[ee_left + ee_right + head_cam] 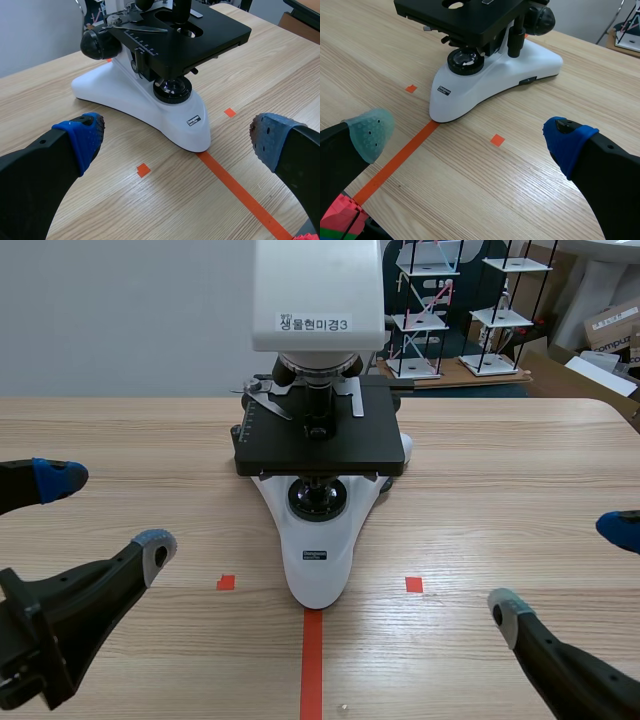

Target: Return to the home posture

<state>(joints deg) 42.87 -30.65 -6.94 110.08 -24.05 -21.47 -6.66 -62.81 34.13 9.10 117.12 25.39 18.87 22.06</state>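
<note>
A white and black microscope (318,440) stands mid-table, its base tip at the end of the orange tape line; it also shows ahead of the fingers in the left wrist view (150,95) and the right wrist view (490,75). My left gripper (105,510) sits low at the near left, open, with nothing between its blue pads (82,137). My right gripper (565,570) sits low at the near right, also open and empty, one grey-green pad (370,132) and one blue. Both are apart from the microscope.
The microscope's black stage (318,435) overhangs its base. Beyond the table's far right edge stand white wire racks (430,310) and cardboard boxes (612,325). Bare wooden tabletop (500,470) lies on both sides of the microscope.
</note>
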